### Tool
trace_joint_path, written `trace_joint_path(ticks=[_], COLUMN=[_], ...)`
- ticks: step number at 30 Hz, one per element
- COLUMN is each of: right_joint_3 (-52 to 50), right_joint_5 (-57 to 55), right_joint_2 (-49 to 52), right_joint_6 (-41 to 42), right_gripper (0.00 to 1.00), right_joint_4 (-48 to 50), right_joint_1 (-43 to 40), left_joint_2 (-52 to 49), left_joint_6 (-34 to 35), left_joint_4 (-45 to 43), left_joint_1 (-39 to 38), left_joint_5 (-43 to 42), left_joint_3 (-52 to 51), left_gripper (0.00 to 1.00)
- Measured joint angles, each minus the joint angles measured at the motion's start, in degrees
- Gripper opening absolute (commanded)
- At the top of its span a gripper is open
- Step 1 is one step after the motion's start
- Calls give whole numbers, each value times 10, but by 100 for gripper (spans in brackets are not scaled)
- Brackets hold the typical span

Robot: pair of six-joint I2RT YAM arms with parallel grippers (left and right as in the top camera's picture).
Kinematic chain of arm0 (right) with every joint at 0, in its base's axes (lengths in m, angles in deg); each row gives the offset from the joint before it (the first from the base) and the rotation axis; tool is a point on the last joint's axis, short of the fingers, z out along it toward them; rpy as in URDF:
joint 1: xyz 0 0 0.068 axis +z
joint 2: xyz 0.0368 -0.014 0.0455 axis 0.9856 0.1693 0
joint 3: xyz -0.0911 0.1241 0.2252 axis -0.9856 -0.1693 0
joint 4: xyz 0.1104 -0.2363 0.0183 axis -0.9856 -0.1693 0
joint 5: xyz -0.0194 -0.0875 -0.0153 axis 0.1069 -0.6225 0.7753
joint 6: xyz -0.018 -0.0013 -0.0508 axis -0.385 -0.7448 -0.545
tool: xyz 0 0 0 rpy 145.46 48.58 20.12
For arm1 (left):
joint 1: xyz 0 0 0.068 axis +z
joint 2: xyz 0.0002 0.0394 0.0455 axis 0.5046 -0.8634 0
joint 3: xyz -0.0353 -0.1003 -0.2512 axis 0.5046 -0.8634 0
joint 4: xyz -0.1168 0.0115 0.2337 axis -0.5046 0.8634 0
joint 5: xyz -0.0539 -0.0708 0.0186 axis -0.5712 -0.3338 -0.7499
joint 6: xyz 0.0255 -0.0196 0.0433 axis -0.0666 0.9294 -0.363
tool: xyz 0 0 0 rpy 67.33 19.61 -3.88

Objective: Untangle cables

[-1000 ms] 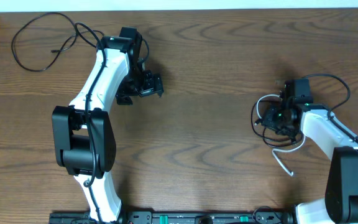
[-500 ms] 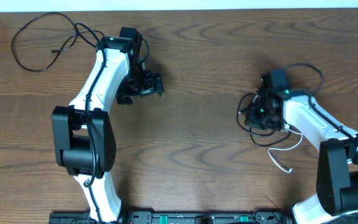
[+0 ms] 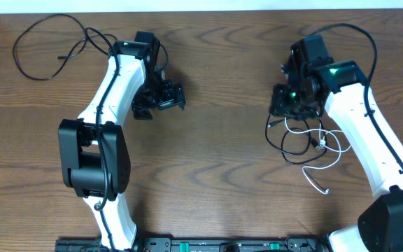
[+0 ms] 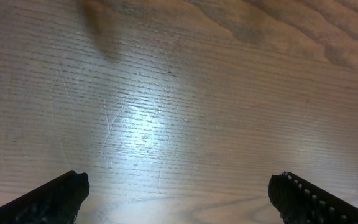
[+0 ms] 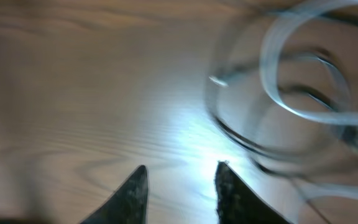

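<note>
- The table is bare wood. The work sits at its two far ends, well apart.
- The left arm reaches toward the upper left. The right arm reaches up along the right side.
- One loose black cable lies on its own in a wide open loop at the upper left corner. I judge it already freed, so you can count it as done.
- The tangle lies on the right, just below the right arm's wrist. It has two members: the white cord, which curls in loops and trails one end toward the near edge, and the second black cord, which crosses through those loops.
- The left gripper is spread fully wide and empty over bare wood, near the freed cable and not touching it.
- The right gripper has its jaws parted a little, with wood showing between the tips. The loops lie just beside it. The wrist view is smeared, so a thin strand caught there may be escaping me.
- Step in hand, as I judge it: you are separating the last pair, roughly two thirds through.
- Next move: close the right gripper on one cord only, near a free end. Bring the left gripper across to pin the other cord. Then draw the two apart slowly so the crossing slides out and does not tighten.
</note>
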Motion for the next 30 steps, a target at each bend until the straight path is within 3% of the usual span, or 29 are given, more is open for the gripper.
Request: trace_joint_path(ticks=[4,9,15,21,25,30], right_joint_3=[-42,-144,-223,-271,-287,-287], right_joint_5=[-59,-87,-95,-110,-122,-130], right_joint_2=[1,9,15,15,15,15], right_joint_6=[9,27,37,46,47,50], right_gripper=[21,30,28,30,24,27], right_joint_4=[3,97,178,251,268,284], right_joint_1=[0,15,41,40,36,28], left_joint_2=[0,0,0,0,0,0], left_joint_6=[0,0,0,0,0,0], left_joint_4=[-2,-3,-2,-2,0,0], left_joint_1=[0,0,0,0,0,0], left_joint_5=[-1,-2,-2,-3,-3,-3], left_joint_3=[0,0,0,0,0,0], left_gripper=[98,98,98,98,98,98])
